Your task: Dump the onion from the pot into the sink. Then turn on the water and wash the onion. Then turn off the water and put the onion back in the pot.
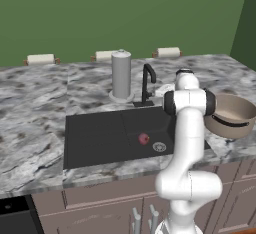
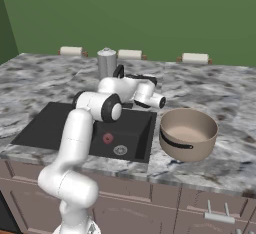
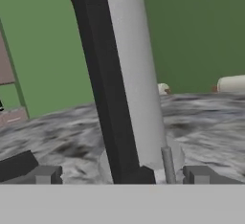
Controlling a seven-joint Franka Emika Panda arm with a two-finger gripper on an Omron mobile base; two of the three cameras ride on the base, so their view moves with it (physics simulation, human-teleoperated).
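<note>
Dumped: onion [image 1: 144, 138] lies in sink [image 1: 95, 138]; pot [image 2: 188, 134] stands on counter [image 2: 220, 98].
Pincer [image 3: 122, 174]: open, empty, at faucet [image 3: 103, 84].
Remaining: water, washing, return.

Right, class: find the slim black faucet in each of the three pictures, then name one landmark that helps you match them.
Left base view: the faucet stands behind the sink, just right of the tall grey cylinder.
Right base view: the faucet peeks out above the arm, right of the grey cylinder.
Hand view: the faucet runs top to bottom, close up, in front of the grey cylinder.
Shared landmark: the tall grey cylinder.
</note>
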